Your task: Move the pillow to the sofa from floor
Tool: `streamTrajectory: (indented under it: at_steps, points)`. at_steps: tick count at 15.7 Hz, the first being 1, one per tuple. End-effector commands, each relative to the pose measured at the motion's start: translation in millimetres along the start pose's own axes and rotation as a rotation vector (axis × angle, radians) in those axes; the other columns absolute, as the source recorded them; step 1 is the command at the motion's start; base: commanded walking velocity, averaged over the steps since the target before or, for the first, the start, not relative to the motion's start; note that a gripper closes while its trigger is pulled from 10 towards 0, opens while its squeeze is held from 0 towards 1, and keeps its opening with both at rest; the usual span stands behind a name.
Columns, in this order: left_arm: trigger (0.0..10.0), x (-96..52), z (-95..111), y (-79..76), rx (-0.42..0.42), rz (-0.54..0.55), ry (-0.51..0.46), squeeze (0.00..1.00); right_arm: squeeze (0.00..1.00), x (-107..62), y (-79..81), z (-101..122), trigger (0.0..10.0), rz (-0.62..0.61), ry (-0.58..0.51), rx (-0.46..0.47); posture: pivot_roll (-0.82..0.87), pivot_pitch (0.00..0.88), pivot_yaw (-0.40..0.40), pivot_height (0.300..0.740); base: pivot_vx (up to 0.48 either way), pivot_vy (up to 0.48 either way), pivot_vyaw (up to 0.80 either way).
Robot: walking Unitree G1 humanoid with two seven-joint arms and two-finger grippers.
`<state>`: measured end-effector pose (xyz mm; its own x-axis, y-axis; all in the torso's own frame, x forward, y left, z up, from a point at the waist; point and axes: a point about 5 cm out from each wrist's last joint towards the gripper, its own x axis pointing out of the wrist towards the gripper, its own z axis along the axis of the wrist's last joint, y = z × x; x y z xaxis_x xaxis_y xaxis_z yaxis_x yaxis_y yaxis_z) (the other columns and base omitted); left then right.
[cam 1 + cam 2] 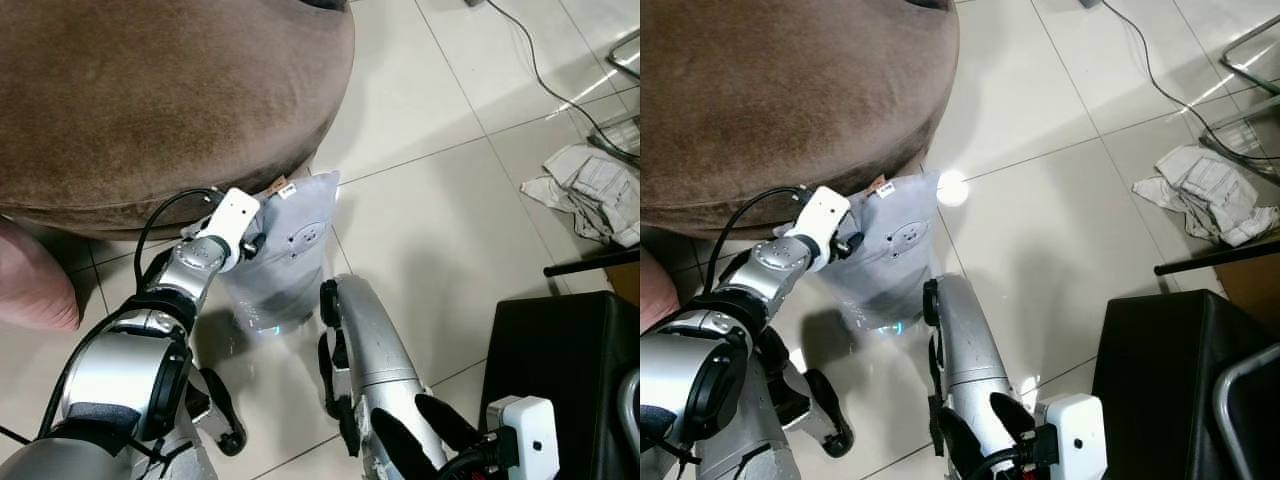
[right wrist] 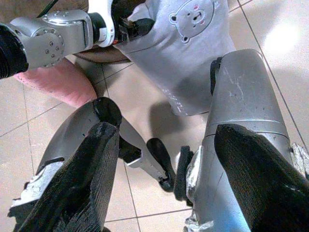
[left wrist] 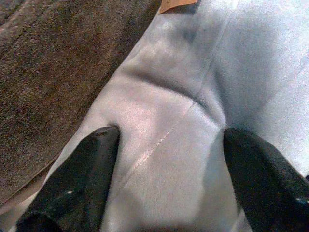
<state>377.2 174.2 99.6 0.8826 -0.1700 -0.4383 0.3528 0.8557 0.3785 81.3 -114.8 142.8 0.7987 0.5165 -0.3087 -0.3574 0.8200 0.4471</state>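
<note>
pillow spot: the pillow (image 1: 285, 255) is down on the tiled floor (image 1: 430, 200), propped up against the lower edge of the brown sofa (image 1: 150, 90), so it's standing more or less on end rather than lying flat.

left pincer: the left pincer (image 1: 250, 243) is pushed right into the pillow's upper side edge. In the left wrist view both fingers (image 3: 77, 188) sit wide apart with the fabric bulging between them, so I'd say it's spread around a fold but hasn't really clamped down yet.

why there: my guess is it goes for the top edge because that's the part sticking up clear of the floor and easiest to pinch, with the sofa acting as a backstop.

right pincer: the right pincer (image 2: 164, 159) hangs low by the robot's legs, fingers spread, nothing in it. Looks idle.

pillow look: pale grey, soft velvety cover, a visible seam line, little bear face printed on the front, and a small tan tag (image 3: 176, 4) at the top edge. Squishy, so it'll sag when lifted.

other stuff: pink cushion (image 1: 35, 285) on the floor to the left, crumpled cloth (image 1: 595, 190) off to the right.
</note>
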Motion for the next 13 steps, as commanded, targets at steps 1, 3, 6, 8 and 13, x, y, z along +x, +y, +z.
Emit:
streamTrajectory:
  at_steps: [1,3,6,8,13]
  points:
    - [0.0,-0.6,-22,-16.7,0.003,-0.053,0.074,0.0,0.17,-2.6,-1.8,-7,10.0,-0.022,0.039,0.011,-0.46,0.509,-0.155,0.548,0.0,0.0,0.0]
    - [0.0,-0.5,-22,-17.0,-0.012,-0.055,0.073,0.0,0.17,-2.8,-1.9,-7,10.0,-0.024,0.04,0.013,-0.46,0.509,-0.155,0.548,0.0,0.0,0.0]
    - [0.0,-0.4,-22,-17.5,-0.062,-0.057,0.077,0.0,0.17,-2.2,-2.4,-8,10.0,-0.029,0.039,0.014,-0.46,0.51,-0.154,0.548,0.0,0.0,0.0]
    - [0.0,-0.4,-22,-16.9,-0.07,-0.048,0.075,0.0,0.17,-1.9,-3.8,-9,10.0,-0.034,0.04,0.015,-0.46,0.511,-0.154,0.548,0.0,0.0,0.0]
    - [0.0,1.7,6,-4.5,-0.261,0.004,-0.069,0.0,0.17,8.5,-13.7,-18,10.0,-0.054,0.039,0.01,-0.4,0.47,-0.11,0.548,0.0,0.0,0.0]
